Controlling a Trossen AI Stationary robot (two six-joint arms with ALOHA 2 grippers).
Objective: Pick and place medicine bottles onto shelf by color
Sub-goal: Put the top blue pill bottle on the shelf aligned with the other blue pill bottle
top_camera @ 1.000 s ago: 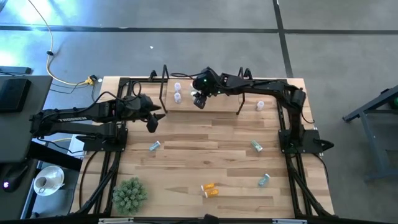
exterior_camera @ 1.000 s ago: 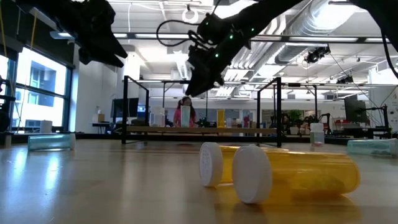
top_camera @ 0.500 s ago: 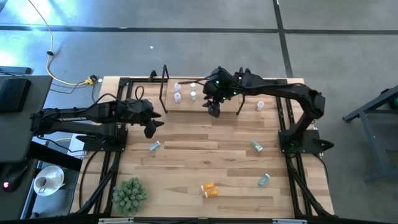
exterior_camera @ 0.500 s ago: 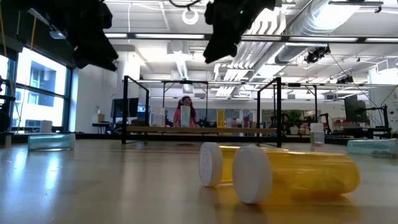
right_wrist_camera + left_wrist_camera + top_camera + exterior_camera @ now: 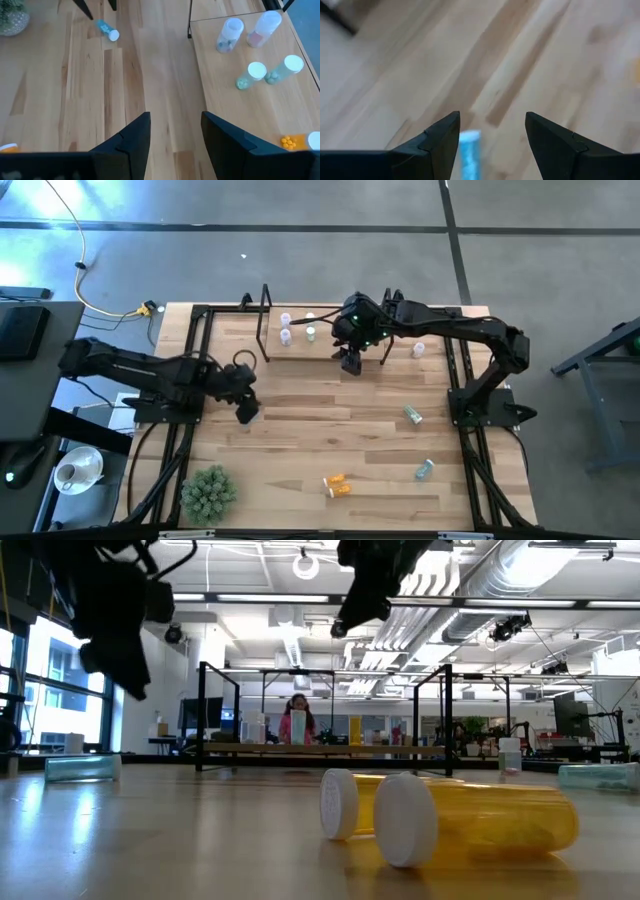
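Between our left pincer's [image 5: 492, 137] spread, empty fingers lies a teal bottle [image 5: 468, 155] on its side on the bench [image 5: 330, 420], cap away from the camera. We judge the arm has lined up over it on the bench's left so the fingers can straddle the body. From above, the left pincer [image 5: 246, 408] hangs right over that spot, hiding the bottle.

Our right pincer [image 5: 350, 358] is open and carries nothing. It hovers at the near edge of the shelf [image 5: 400, 340], at the far side of the bench. On the shelf stand four bottles near its left end: two whitish ones [image 5: 231, 34] together and two teal ones [image 5: 252, 75] just beside them, which reads as grouping by colour. An orange bottle [image 5: 299, 142] shows at the frame's edge, on the shelf too.

Still on the bench are two orange bottles [image 5: 338, 484] lying touching at the near middle, two teal bottles [image 5: 412, 415] on the right, and a plant ball [image 5: 208, 492] at the near left corner.
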